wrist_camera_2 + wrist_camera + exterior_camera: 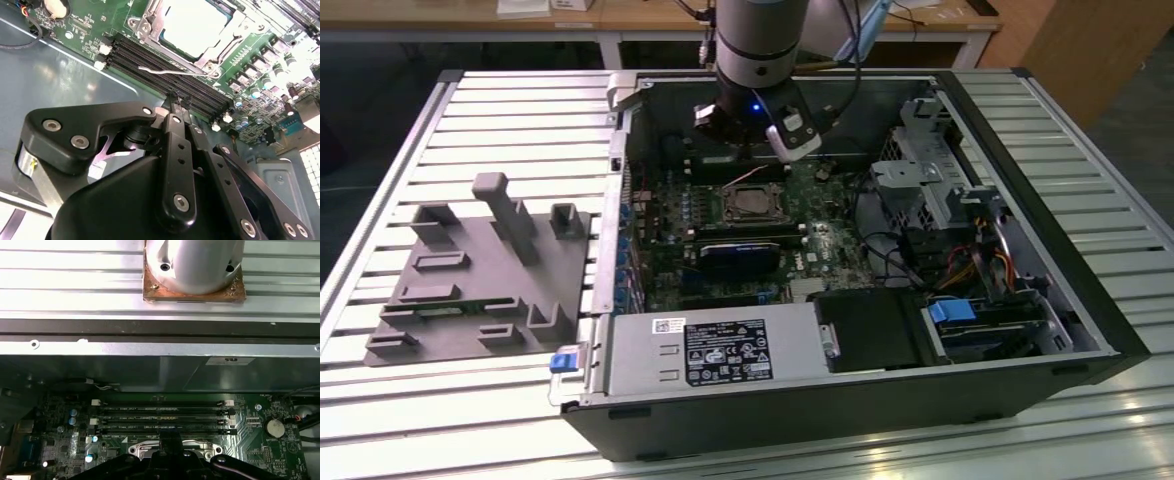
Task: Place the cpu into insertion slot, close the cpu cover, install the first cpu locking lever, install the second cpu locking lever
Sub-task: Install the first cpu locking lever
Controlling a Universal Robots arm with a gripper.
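- Cpu (195,25) sits framed by the cpu cover (148,21), which looks down — just ahead of the pincer (176,100), past the memory slots (150,60).
- Pincer clenched, apparently gripping nothing.
- Locking lever (165,71) looks unlatched — press on the wire only.

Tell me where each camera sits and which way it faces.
Exterior view: off the arm, above, looking down into the open computer case; the arm and hand show.
First wrist view: on the wrist, facing across the memory slots to the case wall; the hand shows.
Second wrist view: on the wrist, looking past the hand at the cpu.
Both wrist views share the memory slots and hand.
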